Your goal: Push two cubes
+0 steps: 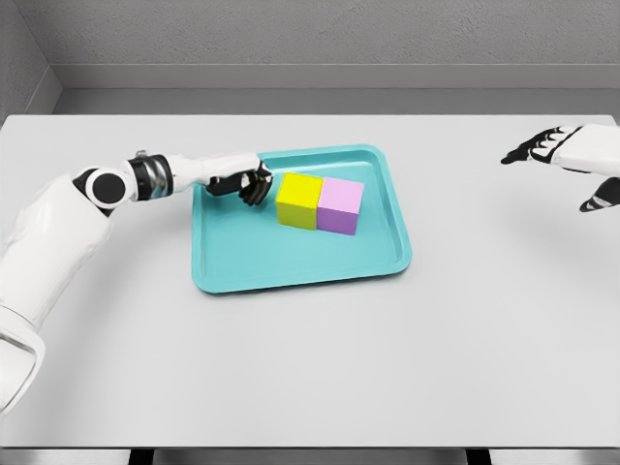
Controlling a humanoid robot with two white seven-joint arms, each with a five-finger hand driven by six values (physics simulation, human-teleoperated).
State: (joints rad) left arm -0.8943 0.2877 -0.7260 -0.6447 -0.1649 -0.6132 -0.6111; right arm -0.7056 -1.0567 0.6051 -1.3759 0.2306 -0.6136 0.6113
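Observation:
A yellow cube (pixel 299 201) and a pink cube (pixel 340 206) sit side by side, touching, on a teal tray (pixel 291 262). The yellow one is on the left. My left hand (pixel 250 182) reaches over the tray's left rim with its dark fingers curled, holding nothing, just left of the yellow cube and very close to its side. My right hand (pixel 567 155) hovers far off at the right edge of the table, fingers spread, well away from the tray.
The tray lies in the middle of a light grey table (pixel 310 368). A grey wall runs behind the table's far edge.

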